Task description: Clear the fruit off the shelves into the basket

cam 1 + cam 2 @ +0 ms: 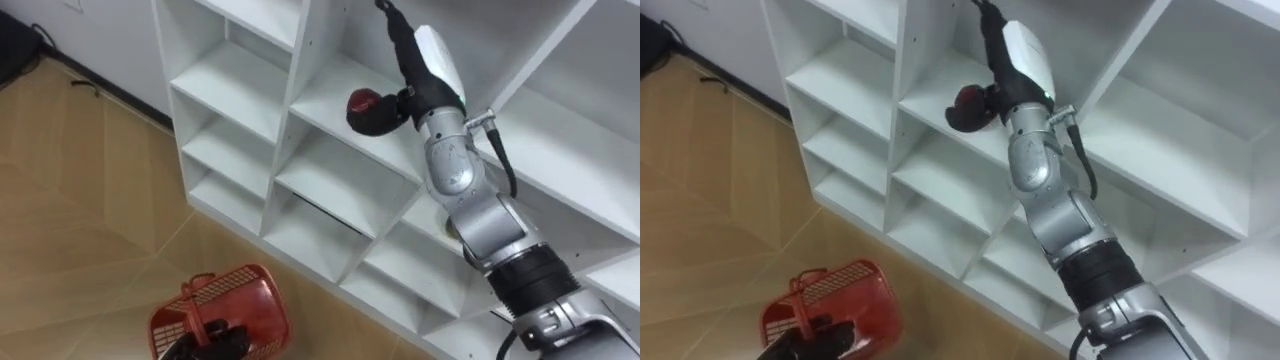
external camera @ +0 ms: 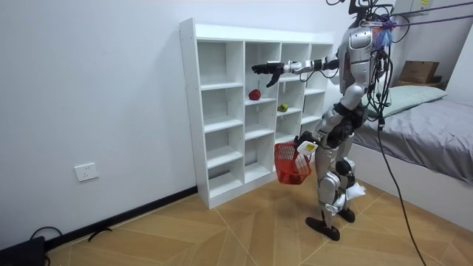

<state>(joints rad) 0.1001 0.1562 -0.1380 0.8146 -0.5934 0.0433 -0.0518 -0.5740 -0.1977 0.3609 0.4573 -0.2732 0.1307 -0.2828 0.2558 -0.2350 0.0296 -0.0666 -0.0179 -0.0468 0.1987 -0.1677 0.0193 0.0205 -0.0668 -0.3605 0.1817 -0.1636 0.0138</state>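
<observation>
Apple (image 1: 368, 110), red, sits on a mid shelf of white shelf unit (image 2: 251, 33), robot standing right in front. Right hand (image 2: 266, 72) hovers just above it, fingers loose & holding nothing. Small green fruit (image 2: 282, 107) in next compartment. Left hand (image 1: 215, 338) grips handle of red basket (image 1: 240, 295), down by its hip

Head stereo pair: mounted high on the robot, aimed steeply down and forward, close to the white closet (image 1: 330, 185), which spans 10 to 4 o'clock. Wooden floor (image 1: 80, 220) at 8, red basket (image 1: 250, 300) at 7. Both eyes share all this, offset slightly sideways.

Room view: stands well off, facing the closet front obliquely. Closet at centre, robot at 3 o'clock. Shares closet and red basket with the eyes.
</observation>
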